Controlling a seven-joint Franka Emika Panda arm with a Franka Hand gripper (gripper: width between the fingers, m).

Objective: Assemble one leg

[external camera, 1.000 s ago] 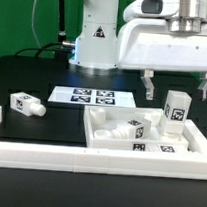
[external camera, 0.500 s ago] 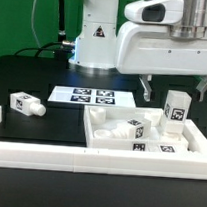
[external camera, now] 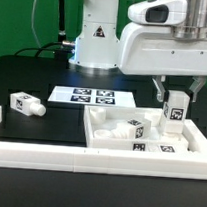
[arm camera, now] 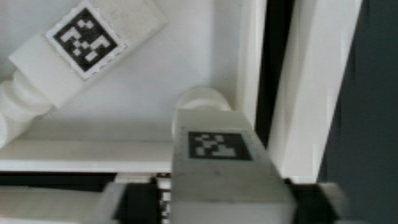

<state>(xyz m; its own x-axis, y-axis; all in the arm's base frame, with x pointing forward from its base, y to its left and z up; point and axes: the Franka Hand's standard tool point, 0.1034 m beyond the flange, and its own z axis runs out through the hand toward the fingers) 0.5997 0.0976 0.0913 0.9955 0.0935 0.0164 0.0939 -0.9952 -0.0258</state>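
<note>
Leg blocks, small white plastic oblongs with black-and-white tags: a spare leg (external camera: pixel 26 104) is lying loose at the exterior view's left, near the thin flat white marker board (external camera: pixel 87 94). The upright leg (external camera: pixel 174 114) is standing in the large white walled tray (external camera: pixel 91 126), toward the exterior view's right. My gripper (external camera: pixel 177 98) is turning and narrowing, now straddling that leg's top, fingers part-open, gripping nothing yet. Grasp is starting, I judge.

you see the marker board (external camera: pixel 90 96) lying flat on the black table (external camera: pixel 33 77). before it, toward the exterior view's right, sits the large white tray-shaped part (external camera: pixel 91 128), with a long white rail (external camera: pixel 47 159) along its front.
</note>
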